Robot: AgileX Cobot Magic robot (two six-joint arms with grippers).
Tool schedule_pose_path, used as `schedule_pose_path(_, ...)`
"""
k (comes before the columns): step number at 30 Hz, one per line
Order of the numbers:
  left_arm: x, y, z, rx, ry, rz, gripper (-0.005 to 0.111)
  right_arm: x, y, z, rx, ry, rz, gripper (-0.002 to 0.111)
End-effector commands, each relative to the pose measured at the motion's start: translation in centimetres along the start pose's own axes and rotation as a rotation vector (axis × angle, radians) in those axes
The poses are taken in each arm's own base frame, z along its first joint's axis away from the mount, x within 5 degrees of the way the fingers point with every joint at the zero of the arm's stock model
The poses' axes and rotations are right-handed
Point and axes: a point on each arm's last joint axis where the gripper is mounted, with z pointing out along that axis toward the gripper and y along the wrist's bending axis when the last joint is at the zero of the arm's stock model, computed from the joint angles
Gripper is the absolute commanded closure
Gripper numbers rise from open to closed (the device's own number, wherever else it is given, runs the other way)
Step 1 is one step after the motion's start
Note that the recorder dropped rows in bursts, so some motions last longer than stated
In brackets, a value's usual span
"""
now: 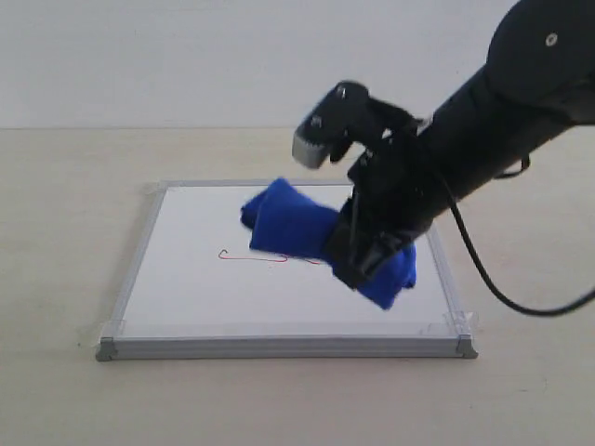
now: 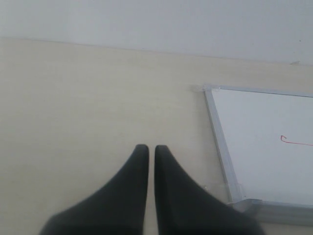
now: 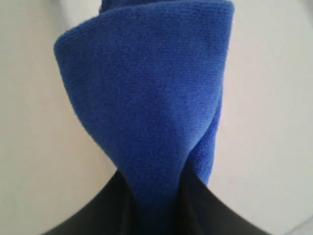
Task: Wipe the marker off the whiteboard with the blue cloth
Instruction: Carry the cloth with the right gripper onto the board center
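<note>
- The right tool [image 1: 358,268] is clenched on the blue cloth [image 1: 288,221], which hangs in the air above the whiteboard [image 1: 186,293].
- The red marker line [image 1: 249,257] shows unwiped, running out from under the cloth away from the tool; the wiping looks barely begun.
- The left tool [image 2: 151,154] is pinched together on nothing, over the desk [image 2: 73,98] beside the board.

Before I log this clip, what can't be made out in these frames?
1. Exterior view: the marker has its right end hidden under the blue cloth and right gripper.
2. Left wrist view: the marker runs off the picture edge; only the left gripper, shut, and part of the whiteboard show.
3. Right wrist view: the cloth fills the middle of the frame, hiding any ink beneath.
</note>
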Motion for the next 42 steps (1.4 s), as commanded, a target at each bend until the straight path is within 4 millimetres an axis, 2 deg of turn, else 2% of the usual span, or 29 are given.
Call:
schedule_pose_path(1, -0.2, 0.0, -0.1, 0.002, -0.018, -0.003, 0.102, -2.1, -2.9, 0.0, 0.213, -0.052, 0.141, 0.108)
schedule_pose_path(6, -0.2, 0.0, -0.1, 0.002, -0.018, -0.003, 0.102, -1.8, -5.0, 4.4, 0.238, 0.085, 0.178, 0.108)
schedule_pose_path(14, -0.2, 0.0, -0.1, 0.002, -0.018, -0.003, 0.102, -1.0, -7.1, 10.2, 0.274, 0.142, 0.285, 0.108)
schedule_pose_path(20, -0.2, 0.0, -0.1, 0.002, -0.018, -0.003, 0.102, 0.5, -7.2, 13.0, 0.255, 0.211, 0.317, 0.108)
schedule_pose_path(24, -0.2, 0.0, -0.1, 0.002, -0.018, -0.003, 0.102, 1.2, -7.0, 14.1, 0.236, 0.256, 0.322, 0.108)
schedule_pose_path(30, -0.2, 0.0, -0.1, 0.002, -0.018, -0.003, 0.102, 1.0, -4.9, 15.2, 0.188, 0.305, 0.299, 0.108)
schedule_pose_path(38, -0.2, 0.0, -0.1, 0.002, -0.018, -0.003, 0.102, -1.4, 2.6, 16.6, 0.066, 0.362, 0.020, 0.108)
schedule_pose_path(40, -0.2, 0.0, -0.1, 0.002, -0.018, -0.003, 0.102, -1.7, 3.0, 16.7, 0.061, 0.358, -0.002, 0.108)
schedule_pose_path(42, -0.2, 0.0, -0.1, 0.002, -0.018, -0.003, 0.102, -1.8, 2.0, 16.6, 0.108, 0.332, 0.004, 0.108)
